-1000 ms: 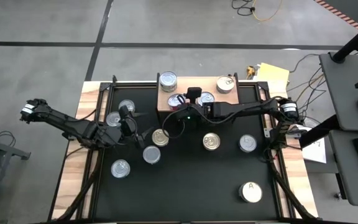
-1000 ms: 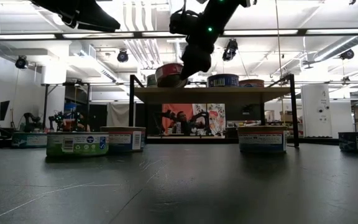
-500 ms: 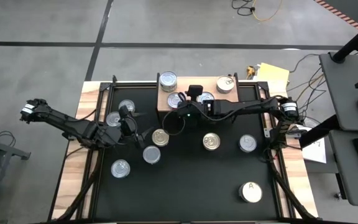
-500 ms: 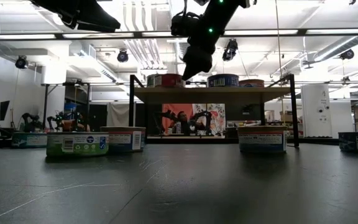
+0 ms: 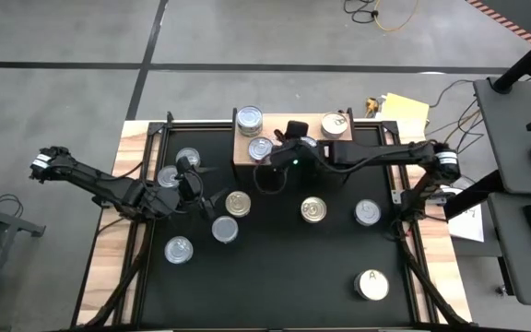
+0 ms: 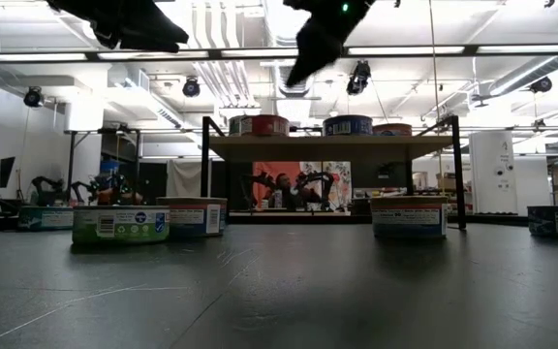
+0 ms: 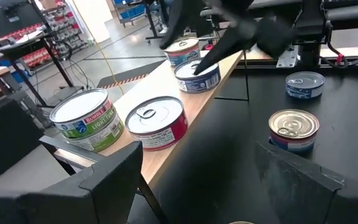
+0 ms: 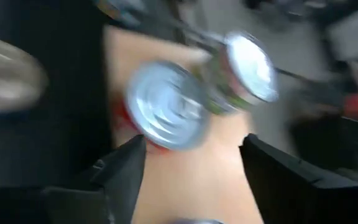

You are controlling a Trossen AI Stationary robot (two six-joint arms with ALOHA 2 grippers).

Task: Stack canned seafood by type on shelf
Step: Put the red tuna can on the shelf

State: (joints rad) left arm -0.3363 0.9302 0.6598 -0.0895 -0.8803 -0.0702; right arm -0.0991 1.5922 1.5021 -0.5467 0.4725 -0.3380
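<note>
Just beside the right claw [image 5: 273, 157], a red-sided can [image 5: 260, 148].

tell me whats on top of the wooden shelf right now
Five cans show on the shelf: two stacked green-labelled cans, a red-labelled can, a blue-labelled can and another behind it. The right arm hides part of the board.

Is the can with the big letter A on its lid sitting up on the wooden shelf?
No, the A can sits down on the black tabletop near the front right corner, far from the wooden shelf.
</note>
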